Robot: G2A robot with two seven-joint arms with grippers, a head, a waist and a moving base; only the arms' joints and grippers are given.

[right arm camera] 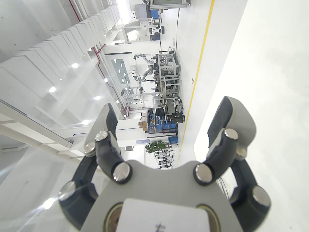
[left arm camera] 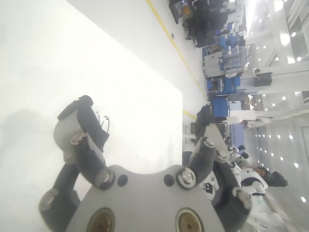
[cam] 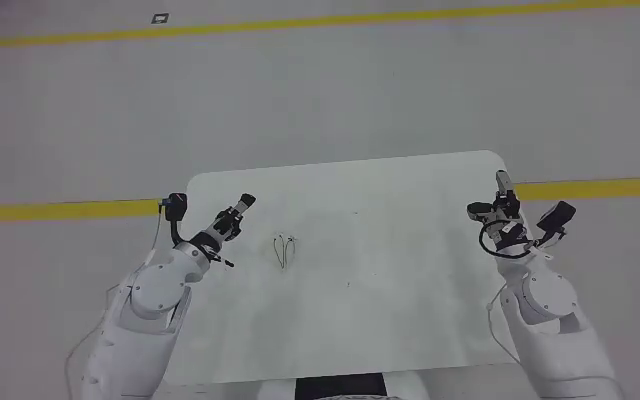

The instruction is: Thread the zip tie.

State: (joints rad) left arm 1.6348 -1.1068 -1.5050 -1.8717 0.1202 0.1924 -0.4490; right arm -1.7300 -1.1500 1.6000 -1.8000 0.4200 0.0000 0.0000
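**Both grippers released, zip tie loose on the desk**

The left gripper point(left arm camera: 142, 117) hangs over the left part of the white desk point(cam: 400, 290), near its left edge and toward the far left corner. Its jaws are spread wide with nothing between them.

Just to its right, the zip tie point(cam: 285, 250) lies flat on the desk. It is a thin dark looped strand, roughly midway between the near and far edges and closer to the left edge than the right. It is apart from the left gripper's fingers point(left arm camera: 83, 114). Whether it is one tie or two side by side cannot be told.

The right gripper point(right arm camera: 166, 119) sits at the desk's right edge near the far right corner, well apart from the zip tie. Its jaws are also parted and hold nothing.
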